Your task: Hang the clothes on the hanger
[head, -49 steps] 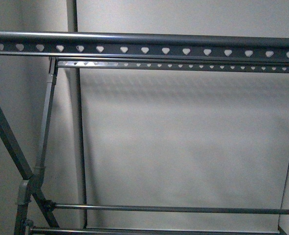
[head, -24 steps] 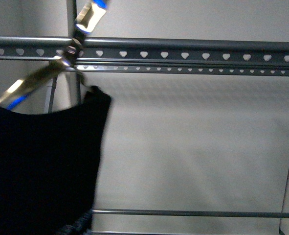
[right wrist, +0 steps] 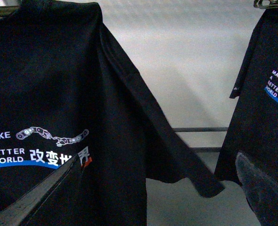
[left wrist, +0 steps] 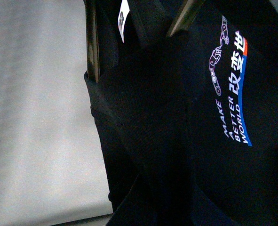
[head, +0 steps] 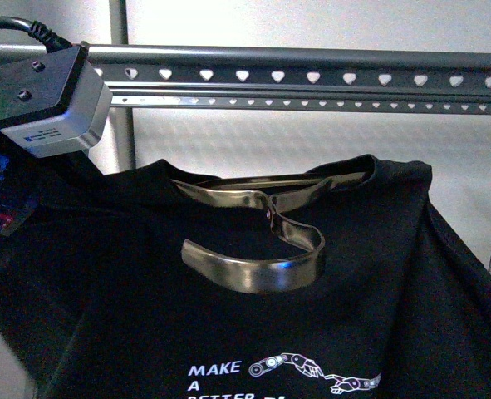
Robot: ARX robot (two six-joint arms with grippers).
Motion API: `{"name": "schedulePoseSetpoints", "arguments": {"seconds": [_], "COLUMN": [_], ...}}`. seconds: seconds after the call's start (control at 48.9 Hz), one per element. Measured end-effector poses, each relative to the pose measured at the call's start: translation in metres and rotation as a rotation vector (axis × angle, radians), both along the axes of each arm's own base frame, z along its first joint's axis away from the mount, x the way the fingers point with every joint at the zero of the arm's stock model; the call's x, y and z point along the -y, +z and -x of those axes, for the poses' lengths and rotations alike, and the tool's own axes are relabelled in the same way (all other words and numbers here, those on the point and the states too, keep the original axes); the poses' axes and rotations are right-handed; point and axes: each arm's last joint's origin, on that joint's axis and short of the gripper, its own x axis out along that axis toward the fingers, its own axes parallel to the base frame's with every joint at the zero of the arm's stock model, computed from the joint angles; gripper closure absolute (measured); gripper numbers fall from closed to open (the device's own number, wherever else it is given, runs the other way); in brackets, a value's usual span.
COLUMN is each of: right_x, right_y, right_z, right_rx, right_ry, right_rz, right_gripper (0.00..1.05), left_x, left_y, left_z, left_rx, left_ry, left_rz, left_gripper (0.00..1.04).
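Where the front view begins at its left edge, the grey camera housing [head: 50,100] on the left arm sits just in front of the clothes rack [head: 311,58], whose two top rails cross the frame with rows of small heart-shaped holes. Below the rails the black T-shirt [head: 145,274] fills the view, its collar threaded on a shiny metal coat hanger [head: 266,249]. The hook of that coat hanger curls down over the chest, apart from the rails. Lower down, white lettering [head: 216,374] reads "MAKE A" above a cut-off line, with a small robot-arm graphic [head: 311,370] to its right.

The left end effector is closed on black cloth in the left wrist view. There a small white label [left wrist: 123,19] is too small to read, and the print [left wrist: 235,94] reads "MAKE A BETTER WORLD" beside "改变" and a blue stripe.

In the right wrist view the T-shirt shows "BETTER WORLD". The right end effector [right wrist: 157,160] has its fingers [right wrist: 35,200] spread wide, and a second T-shirt [right wrist: 266,117] with the same print hangs at the far right.
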Motion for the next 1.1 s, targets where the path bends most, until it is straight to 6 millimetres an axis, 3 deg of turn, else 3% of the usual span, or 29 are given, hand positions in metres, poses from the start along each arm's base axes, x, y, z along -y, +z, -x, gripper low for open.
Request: {"name": "schedulePoseSetpoints", "arguments": {"seconds": [0.327,0.45,0.512,0.573,0.655,0.716,0.757,0.818,0.839,0.921,1.003,1.105], "right_x": [0.000,0.005,0.011,0.022,0.031,0.033,0.033,0.030,0.030,0.021,0.005,-0.015], "right_y": [0.000,0.004,0.012,0.035,0.068,0.086,0.089,0.092,0.093,0.106,0.125,0.136], "right_z": [0.000,-0.005,-0.010,-0.024,-0.056,-0.087,-0.101,-0.131,-0.135,-0.167,-0.193,-0.212], "right_rx": [0.000,-0.187,-0.213,-0.217,-0.174,-0.079,-0.071,0.016,0.024,0.178,0.264,0.279], "right_ry": [0.000,0.275,0.331,0.443,0.533,0.614,0.670,0.737,0.743,0.758,0.744,0.750], "right_rz": [0.000,-0.213,-0.255,-0.216,0.031,0.372,0.502,0.889,0.913,1.289,1.466,1.515], "right_gripper": [0.07,0.07,0.07,0.07,0.07,0.07,0.07,0.07,0.07,0.07,0.07,0.07], "left_x": [0.000,-0.001,0.000,0.001,-0.001,-0.002,-0.002,-0.001,-0.001,-0.001,-0.001,-0.001], "left_y": [0.001,0.001,0.001,0.001,0.001,0.001,0.001,0.001,0.001,0.001,0.001,0.001], "left_z": [0.000,0.000,0.000,0.000,0.000,0.000,0.000,0.000,0.000,0.000,0.000,0.000], "left_rx": [0.013,0.014,0.015,0.016,0.017,0.018,0.018,0.018,0.018,0.018,0.018,0.019], "left_ry": [-0.003,0.000,-0.002,-0.006,0.002,0.002,0.002,0.001,0.001,-0.001,-0.001,-0.002], "left_rz": [-0.009,-0.012,-0.013,-0.014,-0.016,-0.016,-0.016,-0.016,-0.016,-0.016,-0.016,-0.016], "left_gripper": [1.01,1.01,1.01,1.01,1.01,1.01,1.01,1.01,1.01,1.01,1.01,1.01]}}
